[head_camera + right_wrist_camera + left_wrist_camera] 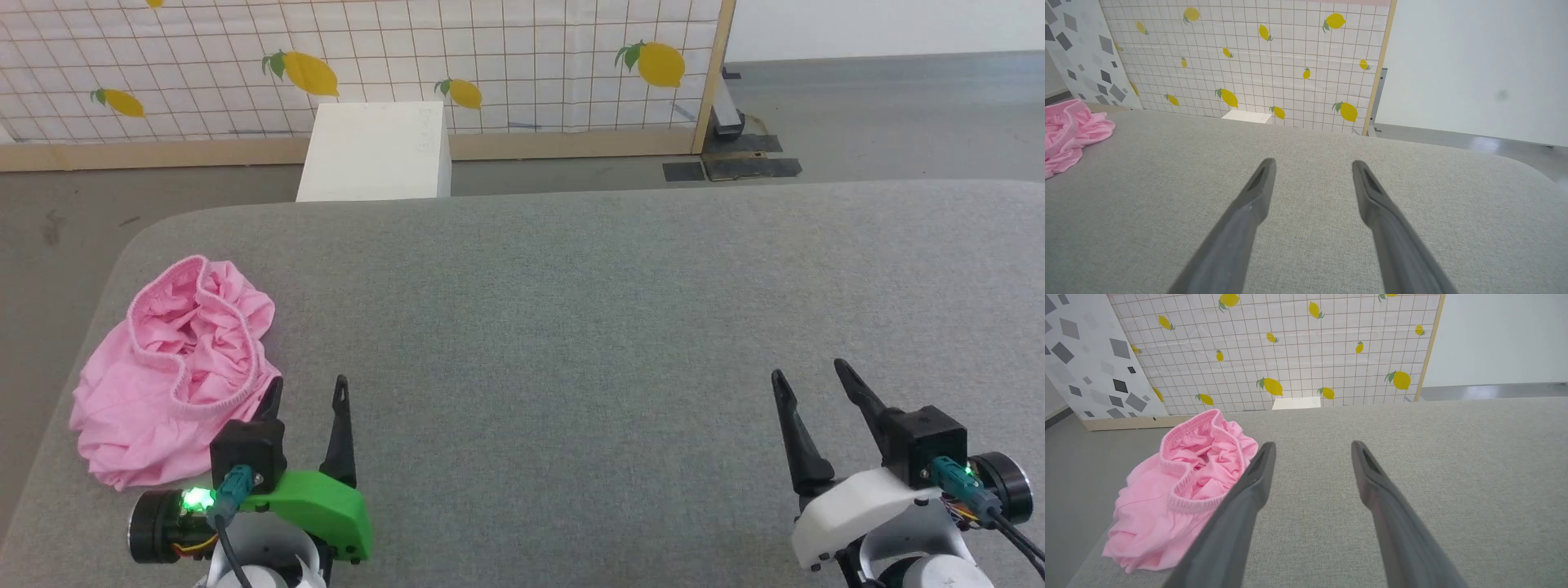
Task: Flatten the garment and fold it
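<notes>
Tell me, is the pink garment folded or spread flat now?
Neither: the garment lies crumpled in a heap, its waistband curled on top.

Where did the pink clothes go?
In the head view, the garment lies crumpled at the left side of the grey padded surface, just to the left of the open left end effector.

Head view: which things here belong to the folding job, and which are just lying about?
For the job: crumpled pink garment; left tool and right tool, both open; grey padded surface beneath.
Lying about: white box; lemon-print screen behind.
</notes>
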Controlling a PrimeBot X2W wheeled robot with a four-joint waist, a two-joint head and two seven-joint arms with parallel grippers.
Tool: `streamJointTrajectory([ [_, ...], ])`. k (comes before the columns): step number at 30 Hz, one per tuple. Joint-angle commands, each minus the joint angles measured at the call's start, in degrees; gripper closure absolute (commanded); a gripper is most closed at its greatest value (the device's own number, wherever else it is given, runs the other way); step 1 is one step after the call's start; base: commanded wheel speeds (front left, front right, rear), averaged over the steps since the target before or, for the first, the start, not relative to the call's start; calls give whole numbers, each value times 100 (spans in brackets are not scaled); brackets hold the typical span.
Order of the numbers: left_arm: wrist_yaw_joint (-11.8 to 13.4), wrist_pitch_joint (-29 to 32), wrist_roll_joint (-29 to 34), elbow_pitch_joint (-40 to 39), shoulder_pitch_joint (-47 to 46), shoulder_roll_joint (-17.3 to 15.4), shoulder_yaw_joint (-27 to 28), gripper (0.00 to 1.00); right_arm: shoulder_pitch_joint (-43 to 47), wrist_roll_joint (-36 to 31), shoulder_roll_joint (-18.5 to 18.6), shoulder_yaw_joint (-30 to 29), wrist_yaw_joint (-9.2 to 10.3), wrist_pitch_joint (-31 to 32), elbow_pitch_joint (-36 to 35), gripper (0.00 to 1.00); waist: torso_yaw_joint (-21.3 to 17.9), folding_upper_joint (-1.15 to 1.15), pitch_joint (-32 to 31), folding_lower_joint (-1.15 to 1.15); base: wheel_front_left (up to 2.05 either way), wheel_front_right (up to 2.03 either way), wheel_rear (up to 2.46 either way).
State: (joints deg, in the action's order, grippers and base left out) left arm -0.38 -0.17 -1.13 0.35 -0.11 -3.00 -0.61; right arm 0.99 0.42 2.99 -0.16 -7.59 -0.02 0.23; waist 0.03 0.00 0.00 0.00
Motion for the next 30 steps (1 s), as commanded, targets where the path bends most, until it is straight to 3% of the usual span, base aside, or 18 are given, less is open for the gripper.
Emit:
streamJointTrajectory([
  [1, 39, -51, -37, 36, -30, 1, -19, 0, -28, 20, -2, -16, 0, -41, 18, 0, 9, 0, 0, 0, 0, 0, 0],
  [13, 127, -197, -139, 193, -118, -6, -118, 0, -53, 46, -3, -74, 1, -153, 61, 0, 274, 0, -17, 0, 0, 0, 0],
  [30, 290, -400, -298, 314, -137, -96, -183, 0, -54, 164, -4, -87, 3, -304, 164, 0, 1056, 0, -82, 0, 0, 0, 0],
])
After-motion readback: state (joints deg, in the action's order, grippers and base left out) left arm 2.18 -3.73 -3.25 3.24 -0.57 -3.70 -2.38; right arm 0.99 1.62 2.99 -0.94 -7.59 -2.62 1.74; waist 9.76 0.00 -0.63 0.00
